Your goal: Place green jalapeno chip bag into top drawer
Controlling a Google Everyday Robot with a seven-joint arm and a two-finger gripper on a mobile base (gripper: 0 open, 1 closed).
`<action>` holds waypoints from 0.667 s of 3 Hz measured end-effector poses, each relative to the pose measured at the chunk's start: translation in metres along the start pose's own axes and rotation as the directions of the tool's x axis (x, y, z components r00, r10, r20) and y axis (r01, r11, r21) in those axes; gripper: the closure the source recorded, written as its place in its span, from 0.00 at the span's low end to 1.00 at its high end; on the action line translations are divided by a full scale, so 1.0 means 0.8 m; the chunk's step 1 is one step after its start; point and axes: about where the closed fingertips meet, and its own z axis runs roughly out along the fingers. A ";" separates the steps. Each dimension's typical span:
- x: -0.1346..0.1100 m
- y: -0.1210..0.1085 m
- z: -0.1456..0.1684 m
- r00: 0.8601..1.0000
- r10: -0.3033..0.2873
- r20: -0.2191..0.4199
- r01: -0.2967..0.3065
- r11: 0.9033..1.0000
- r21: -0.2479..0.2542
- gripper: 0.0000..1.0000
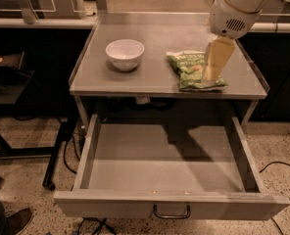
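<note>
Where the green jalapeno chip bag (186, 68) lies, the gripper (212, 75) hangs over it, grip unclear.

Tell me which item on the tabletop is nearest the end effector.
The green jalapeno chip bag: the end effector hangs right over it, while the white bowl stands well apart from both.
</note>
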 end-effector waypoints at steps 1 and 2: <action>-0.011 -0.027 0.035 1.000 -0.024 -0.014 0.024 0.999 -0.022 0.00; -0.011 -0.043 0.055 0.999 -0.030 -0.030 0.029 0.999 -0.031 0.00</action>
